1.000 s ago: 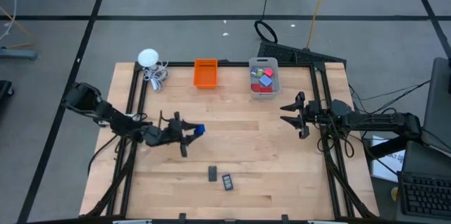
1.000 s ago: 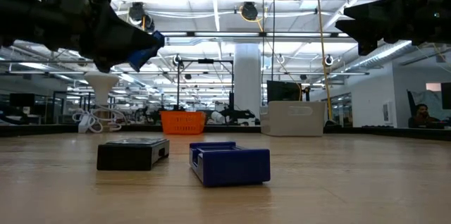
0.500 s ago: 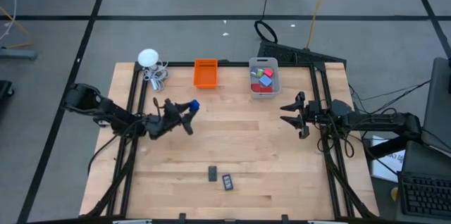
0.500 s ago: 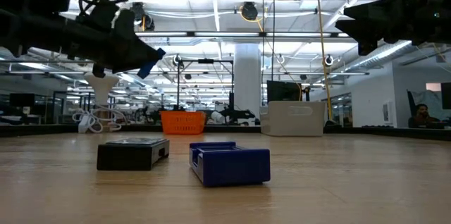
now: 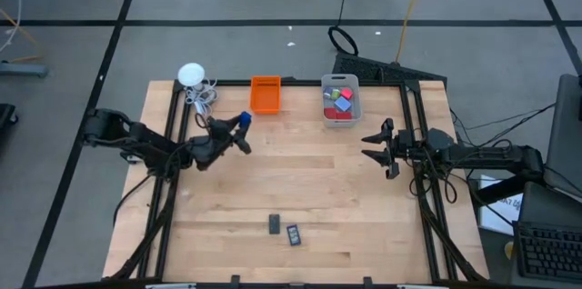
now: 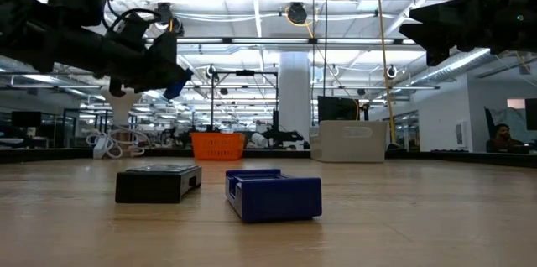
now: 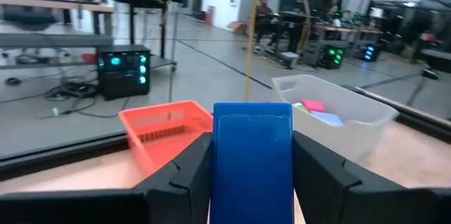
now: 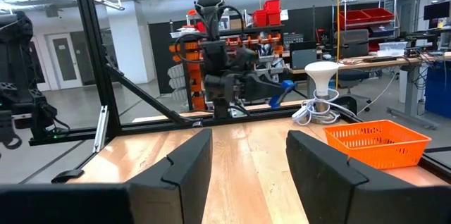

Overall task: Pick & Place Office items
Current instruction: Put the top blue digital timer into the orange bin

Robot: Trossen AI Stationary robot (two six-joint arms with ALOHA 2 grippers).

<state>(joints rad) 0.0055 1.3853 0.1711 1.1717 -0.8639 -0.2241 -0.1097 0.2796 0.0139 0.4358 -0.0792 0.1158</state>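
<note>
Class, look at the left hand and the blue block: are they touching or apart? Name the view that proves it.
Touching. The left wrist view shows the blue block clamped between the left hand's two dark fingers, pressed against both its sides.

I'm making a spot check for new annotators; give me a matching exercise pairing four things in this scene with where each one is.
Things:
1. blue block
2. orange bin
3. clear bin
4. two dark flat pieces

Places:
A. near edge of the table, lying free
B. far edge, holding coloured pieces
C. gripped in the left pincer, above the table
D. far edge, beside the white gadget

Pairs: 1-C, 2-D, 3-B, 4-A
</note>
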